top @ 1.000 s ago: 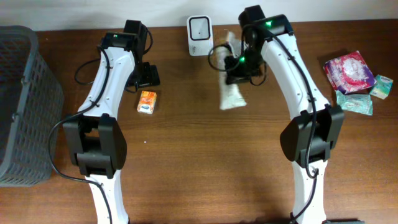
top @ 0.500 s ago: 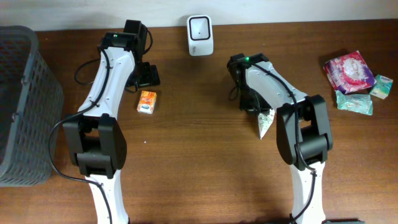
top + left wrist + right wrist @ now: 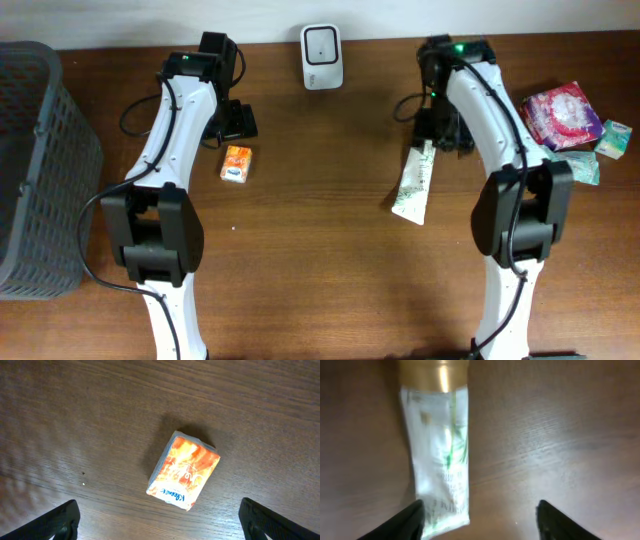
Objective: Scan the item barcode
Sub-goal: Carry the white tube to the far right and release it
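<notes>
Two arms are hanging over the table in the overhead view. The tube (image 3: pixel 414 183) is lying flat below the right gripper (image 3: pixel 441 128), well apart from the scanner (image 3: pixel 322 44).

At the left wrist, the left gripper (image 3: pixel 160 525) is standing wide open above an orange pack (image 3: pixel 184 471).

At the right wrist, the fingers (image 3: pixel 410 520) are closing, gripping nothing. The tube is looking light, soft and slick, so I'd be pinching it across the body near the stiffer gold cap (image 3: pixel 434 374). A second ago it was being held up by the scanner — now it is lying released.
</notes>
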`<state>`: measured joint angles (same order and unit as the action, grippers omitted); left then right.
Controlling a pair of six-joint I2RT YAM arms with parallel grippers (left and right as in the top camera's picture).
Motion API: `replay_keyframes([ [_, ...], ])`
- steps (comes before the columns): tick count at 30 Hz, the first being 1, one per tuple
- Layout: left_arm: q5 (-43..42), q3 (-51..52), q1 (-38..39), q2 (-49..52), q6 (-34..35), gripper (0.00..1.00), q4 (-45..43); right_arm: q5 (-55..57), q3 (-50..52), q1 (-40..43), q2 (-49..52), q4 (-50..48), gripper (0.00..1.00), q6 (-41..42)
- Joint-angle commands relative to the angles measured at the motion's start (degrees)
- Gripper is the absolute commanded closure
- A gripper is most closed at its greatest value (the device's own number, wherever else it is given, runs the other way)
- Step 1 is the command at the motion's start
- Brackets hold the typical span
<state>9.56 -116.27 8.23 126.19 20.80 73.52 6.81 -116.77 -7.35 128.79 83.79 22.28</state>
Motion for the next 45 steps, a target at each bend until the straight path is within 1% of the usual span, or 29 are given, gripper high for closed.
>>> replay_keyframes([
  [1,0.57,-0.72,0.22,-0.20,-0.02,0.01,0.07,-6.56,7.41,0.24,-0.04,-6.05,0.37,-5.51],
  [2,0.57,-0.72,0.22,-0.20,-0.02,0.01,0.07,-10.21,10.69,-0.50,-0.04,-10.86,0.33,-8.98],
  [3,0.57,-0.72,0.22,-0.20,-0.02,0.01,0.07,-9.57,12.17,-0.90,-0.04,-12.90,0.34,-8.61],
  [4,0.57,-0.72,0.22,-0.20,-0.04,0.01,0.07,-9.86,13.51,-0.98,-0.04,-14.97,0.38,-8.28],
  [5,0.57,-0.72,0.22,-0.20,-0.02,0.01,0.07,-10.19,14.91,-0.96,-0.04,-16.94,0.53,-8.33],
  [6,0.57,-0.72,0.22,-0.20,-0.04,0.01,0.07,-10.27,15.30,-0.98,-0.04,-17.42,0.64,-8.33],
  [7,0.57,-0.72,0.22,-0.20,-0.02,0.01,0.07,-10.29,15.30,-1.01,-0.04,-17.18,0.88,-8.33],
  [8,0.57,-0.72,0.22,-0.20,-0.02,0.01,0.07,-11.32,15.30,-1.18,-0.04,-17.03,0.96,-8.33],
  [11,0.57,-0.72,0.22,-0.20,-0.02,0.01,0.07,-15.23,11.39,-2.14,-0.28,-16.76,0.96,-8.50],
  [13,0.57,-0.72,0.22,-0.20,-0.02,0.01,0.07,-15.43,-1.25,-2.45,-0.39,-15.85,0.96,-8.55],
  [14,0.57,-0.72,0.22,-0.20,-0.04,0.01,0.07,-15.43,-4.24,-2.58,-0.39,-15.93,0.96,-8.55],
  [15,0.57,-0.72,0.22,-0.20,-0.04,0.01,0.07,-15.43,-10.54,-3.17,-0.39,-18.67,0.96,-8.55],
  [16,0.57,-0.72,0.22,-0.20,-0.04,0.01,0.09,-15.43,-12.48,-3.56,-0.39,-21.75,0.96,-8.55],
  [17,0.57,-0.72,0.24,-0.20,-0.04,0.01,0.09,-15.45,-12.68,-4.42,-0.39,-26.75,0.96,-8.55],
  [18,0.57,-0.72,0.22,-0.20,-0.04,0.01,0.07,-15.61,-12.66,-7.56,-0.04,-35.21,0.96,-8.59],
  [19,0.57,-0.72,0.22,-0.20,-0.04,0.01,0.07,-15.39,-12.66,-8.74,0.00,-37.62,0.96,-8.94],
  [21,0.57,-0.72,0.22,-0.20,-0.02,0.01,0.07,-13.42,-12.39,-12.85,1.01,-46.88,0.96,-13.49],
  [23,0.57,-0.72,0.22,-0.20,-0.04,0.01,0.07,-10.29,-12.39,-14.45,3.13,-52.22,0.96,-13.44],
  [26,0.57,-0.72,0.22,-0.20,-0.04,0.01,0.07,-9.14,-12.39,-14.27,8.02,-58.73,0.96,-6.82],
  [28,0.57,-0.72,0.26,-0.20,-0.04,0.01,0.07,-9.14,-12.39,-14.34,11.26,-63.25,0.96,0.39],
  [30,0.57,-0.72,0.17,-0.20,-0.04,0.01,0.07,-10.23,-12.48,-14.34,11.43,-63.52,0.96,3.78],
  [32,0.57,-0.72,0.22,-0.20,-0.04,0.01,0.07,-14.67,-12.96,-14.19,11.39,-63.45,0.95,5.97],
  [36,0.57,-0.72,0.22,-0.20,-0.04,0.01,0.09,-30.32,-13.33,-11.15,11.39,-62.99,0.96,21.31],
  [37,0.57,-0.72,0.22,-0.20,-0.02,0.01,0.07,-36.94,-13.33,-9.22,11.32,-63.08,0.96,25.18],
  [38,0.57,-0.72,0.22,-0.20,-0.02,0.01,0.07,-42.34,-13.33,-6.82,10.86,-63.01,0.96,24.17],
  [40,0.57,-0.72,0.22,-0.20,-0.04,0.01,0.07,-46.10,-13.33,-4.59,9.31,-62.03,0.96,24.09],
  [42,0.57,-0.72,0.11,-0.20,-0.04,0.01,0.07,-42.86,-13.33,-0.98,4.59,-54.51,0.96,19.45],
  [43,0.57,-0.72,0.11,-0.20,-0.04,0.01,0.07,-34.42,-13.33,1.60,1.64,-45.77,0.96,19.54],
  [45,0.57,-0.72,0.22,-0.20,-0.02,0.01,0.07,-26.77,-13.33,6.86,-1.18,-35.26,0.96,20.20],
])
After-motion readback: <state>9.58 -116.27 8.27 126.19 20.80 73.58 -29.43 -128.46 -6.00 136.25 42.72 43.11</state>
